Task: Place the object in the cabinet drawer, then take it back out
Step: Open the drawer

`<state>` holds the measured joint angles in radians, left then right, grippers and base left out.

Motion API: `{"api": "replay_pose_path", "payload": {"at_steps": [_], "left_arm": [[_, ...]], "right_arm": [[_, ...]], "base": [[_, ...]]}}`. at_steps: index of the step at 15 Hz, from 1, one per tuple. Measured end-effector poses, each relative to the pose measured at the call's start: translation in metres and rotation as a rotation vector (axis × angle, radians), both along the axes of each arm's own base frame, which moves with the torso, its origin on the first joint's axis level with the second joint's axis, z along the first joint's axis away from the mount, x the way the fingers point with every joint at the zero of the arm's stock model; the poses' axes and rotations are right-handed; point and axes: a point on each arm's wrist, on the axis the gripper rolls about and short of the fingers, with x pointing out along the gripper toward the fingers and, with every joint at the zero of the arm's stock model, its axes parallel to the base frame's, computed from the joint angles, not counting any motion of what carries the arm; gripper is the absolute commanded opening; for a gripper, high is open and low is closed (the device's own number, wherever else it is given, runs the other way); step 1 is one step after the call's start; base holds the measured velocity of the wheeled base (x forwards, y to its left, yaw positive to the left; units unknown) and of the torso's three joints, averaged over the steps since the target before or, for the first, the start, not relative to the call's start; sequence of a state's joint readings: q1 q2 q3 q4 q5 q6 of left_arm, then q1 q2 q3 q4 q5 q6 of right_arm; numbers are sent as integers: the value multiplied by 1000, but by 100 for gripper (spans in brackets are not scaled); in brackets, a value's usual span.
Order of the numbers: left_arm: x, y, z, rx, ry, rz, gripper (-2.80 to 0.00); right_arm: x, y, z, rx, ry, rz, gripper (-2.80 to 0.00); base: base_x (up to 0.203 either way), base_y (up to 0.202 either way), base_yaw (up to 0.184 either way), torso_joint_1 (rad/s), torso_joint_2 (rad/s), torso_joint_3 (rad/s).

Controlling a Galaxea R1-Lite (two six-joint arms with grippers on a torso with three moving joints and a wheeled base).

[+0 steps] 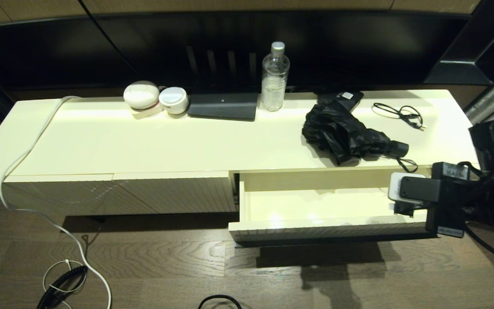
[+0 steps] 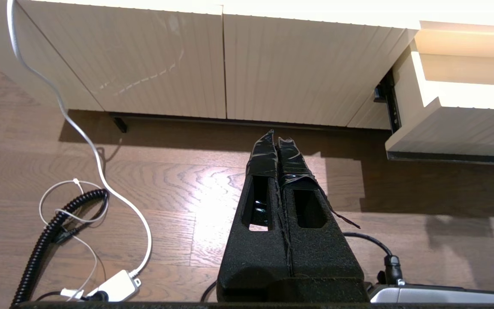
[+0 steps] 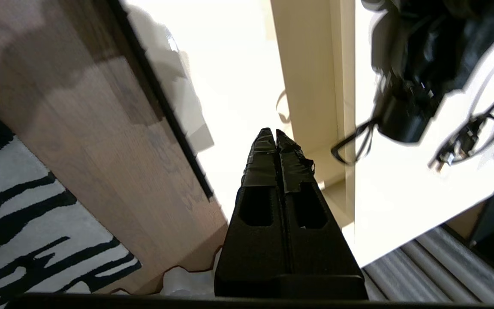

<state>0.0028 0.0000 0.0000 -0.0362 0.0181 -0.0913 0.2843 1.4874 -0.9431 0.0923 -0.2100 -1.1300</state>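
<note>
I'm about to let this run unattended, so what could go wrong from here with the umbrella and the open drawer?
1. The umbrella lies at the cabinet top's front edge, its wrist strap hanging over the open drawer; a clumsy grasp might snag it.
2. Its loose fabric folds may slip from the right gripper, now shut above the drawer's right end.
3. The cable loop and the small black box lie close by and could be dragged along.

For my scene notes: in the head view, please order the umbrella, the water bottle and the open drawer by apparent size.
1. Open drawer, largest.
2. Umbrella.
3. Water bottle, smallest; it stands farther from the camera, so it may look smaller than it is.
</note>
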Motion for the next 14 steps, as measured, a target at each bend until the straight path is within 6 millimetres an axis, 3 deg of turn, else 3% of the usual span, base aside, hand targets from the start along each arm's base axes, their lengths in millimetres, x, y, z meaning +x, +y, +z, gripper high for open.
{"api": "replay_pose_path", "payload": {"at_steps": [7, 11, 14], "left_arm": [[0, 0, 0, 1, 0, 0, -280], [0, 0, 0, 0, 0, 0, -280], [0, 0, 0, 0, 0, 0, -280]], "right_arm": [[83, 20, -47, -17, 137, -36, -280], [111, 28, -72, -11, 180, -42, -280], [118, 30, -81, -1, 200, -49, -280]], "base": [[0, 0, 0, 0, 0, 0], [0, 0, 0, 0, 0, 0], [0, 0, 0, 0, 0, 0]]}}
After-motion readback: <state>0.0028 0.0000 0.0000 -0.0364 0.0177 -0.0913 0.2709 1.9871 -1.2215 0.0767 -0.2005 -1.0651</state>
